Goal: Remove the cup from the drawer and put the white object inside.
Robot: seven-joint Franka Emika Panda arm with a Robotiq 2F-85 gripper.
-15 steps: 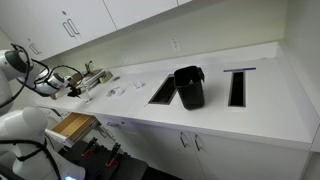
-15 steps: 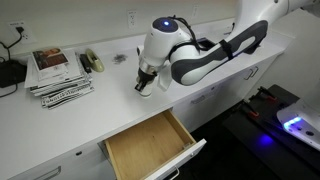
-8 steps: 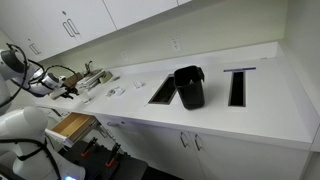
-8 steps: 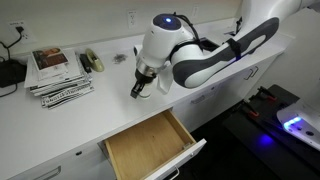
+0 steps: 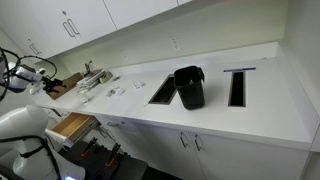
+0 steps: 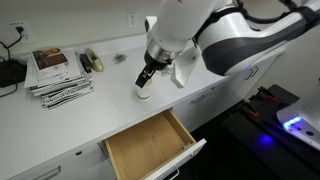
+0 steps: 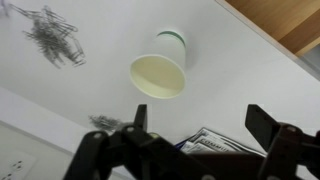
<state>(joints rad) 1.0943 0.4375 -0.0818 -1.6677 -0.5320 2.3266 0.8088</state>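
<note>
A white paper cup (image 6: 143,90) with a green base stripe stands upright on the white counter, behind the open drawer (image 6: 150,146). In the wrist view the cup (image 7: 160,72) sits free on the counter with nothing touching it. My gripper (image 6: 147,75) hangs well above the cup and off to one side, open, and nothing is between its fingers (image 7: 265,125). The drawer's light-brown wooden inside shows nothing in it; a corner of it also shows in the wrist view (image 7: 292,22). Small white items (image 5: 115,92) lie on the counter; which one is the white object I cannot tell.
A stack of magazines (image 6: 58,72) and a dark stapler-like item (image 6: 93,62) lie along the counter. A heap of metal clips (image 7: 52,35) is near the cup. A black container (image 5: 189,87) stands between two rectangular counter cut-outs (image 5: 237,87).
The gripper has opened and lifted off the cup, leaving it standing on the counter. The arm has swung upward and away.
</note>
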